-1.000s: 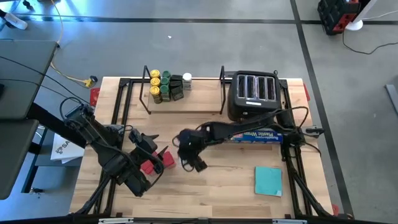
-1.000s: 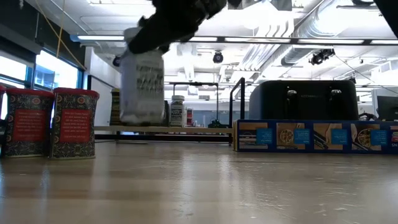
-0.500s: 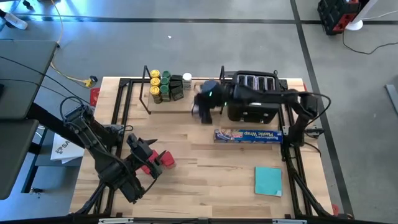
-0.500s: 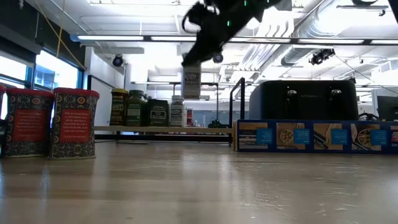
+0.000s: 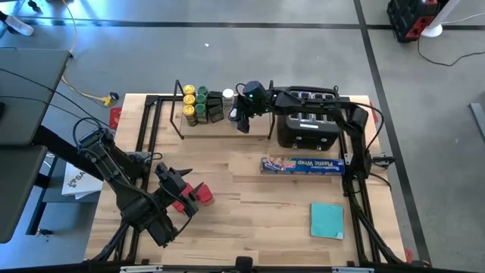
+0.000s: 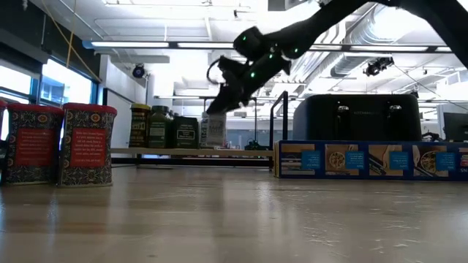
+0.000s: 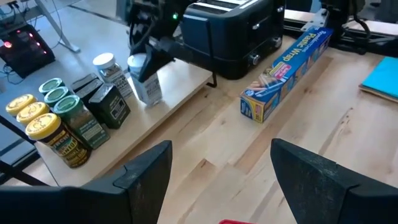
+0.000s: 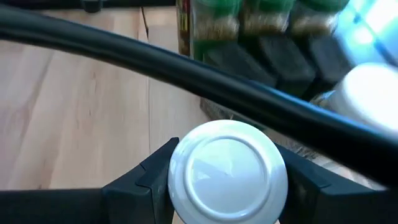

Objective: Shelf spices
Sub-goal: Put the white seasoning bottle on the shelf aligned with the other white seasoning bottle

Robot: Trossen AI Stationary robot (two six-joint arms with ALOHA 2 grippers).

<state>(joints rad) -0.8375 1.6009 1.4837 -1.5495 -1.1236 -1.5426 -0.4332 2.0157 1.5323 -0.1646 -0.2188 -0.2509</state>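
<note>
Your right gripper (image 5: 241, 115) has swung from mid-table to the shelf (image 5: 258, 130) at 12 o'clock, clamped on a white-capped jar (image 7: 145, 84) beside the stored spices (image 5: 201, 105); placement's close. Left gripper (image 5: 182, 195) waits, jaws wide, near the tins (image 6: 60, 144) at 8 o'clock.

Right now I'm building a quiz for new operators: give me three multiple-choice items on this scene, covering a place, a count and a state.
1. Where is the right gripper?
A. over the shelf
B. over the teal square
C. beside the red tins

2. How many yellow-lidded jars stand on the shelf?
A. one
B. three
C. six

3. What is the right gripper doing?
A. hanging open
B. holding a white-capped jar
C. holding the plastic-wrap box

Key:
1 A, the high view shows it above the shelf's wooden floor.
2 B, three yellow lids show from above.
3 B, the right wrist view shows the white cap between its fingers.
</note>
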